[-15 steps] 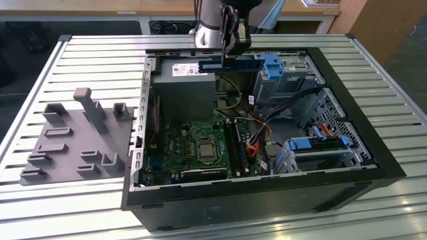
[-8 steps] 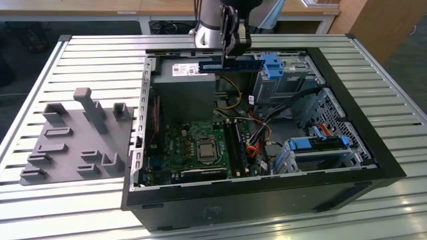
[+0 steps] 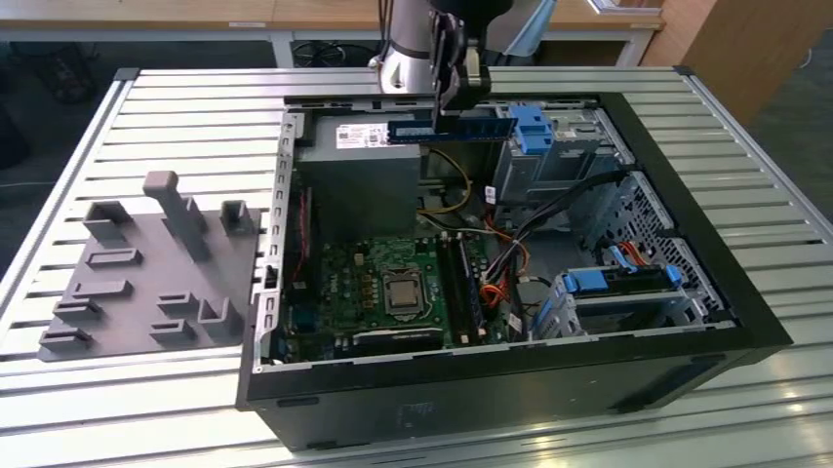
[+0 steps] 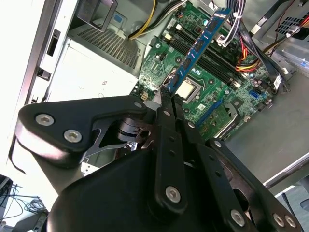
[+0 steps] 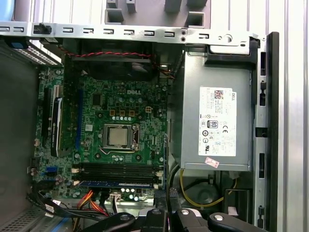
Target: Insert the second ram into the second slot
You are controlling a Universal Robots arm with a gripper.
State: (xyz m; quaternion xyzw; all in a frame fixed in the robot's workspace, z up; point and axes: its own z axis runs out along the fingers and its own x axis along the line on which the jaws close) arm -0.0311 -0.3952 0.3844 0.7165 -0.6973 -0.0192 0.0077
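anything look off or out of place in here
Nothing looks damaged or spilled. The one thing not in its place is the second ram: the gripper holds it in the air above the open computer case, not in a slot.

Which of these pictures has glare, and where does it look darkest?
In the second wrist view the power supply is washed out to white, while the fingers holding the second ram look nearly black; in the exterior view the slatted table shines and the computer case shades its own inside.

White label [image 5: 218,121] — fine print, unreadable — on power supply [image 5: 217,70]; logo [image 5: 128,90] on motherboard [image 5: 96,130]
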